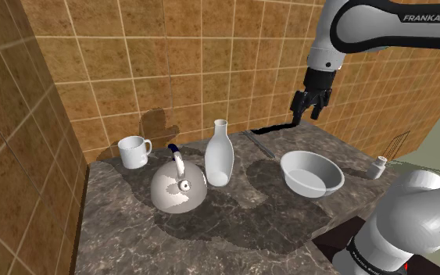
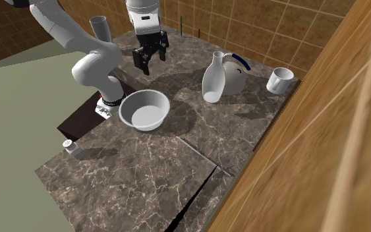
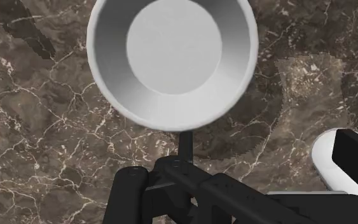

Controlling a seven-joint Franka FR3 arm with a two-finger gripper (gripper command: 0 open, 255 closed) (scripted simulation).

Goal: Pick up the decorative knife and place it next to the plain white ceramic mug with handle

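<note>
Marble counter (image 1: 234, 226); pincer (image 1: 306, 116) open, empty, above bowl (image 1: 312, 173); knife (image 1: 257, 142) by tiled wall (image 1: 171, 55); bottle (image 1: 220, 155), kettle (image 1: 177, 187) near mug (image 1: 134, 151)

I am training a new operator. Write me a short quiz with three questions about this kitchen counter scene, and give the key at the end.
1. True or false: the gripper is shut on the knife.
2. Which thing stands nearest to the mug? A the knife, B the kettle, C the bowl.
3. Fill in: in the wrist view, the round white thing just beyond the fingers is the ____.

Key: 1 false, the fingers stand apart in the air and the knife lies on the counter by the tiled wall; 2 B; 3 bowl.
</note>
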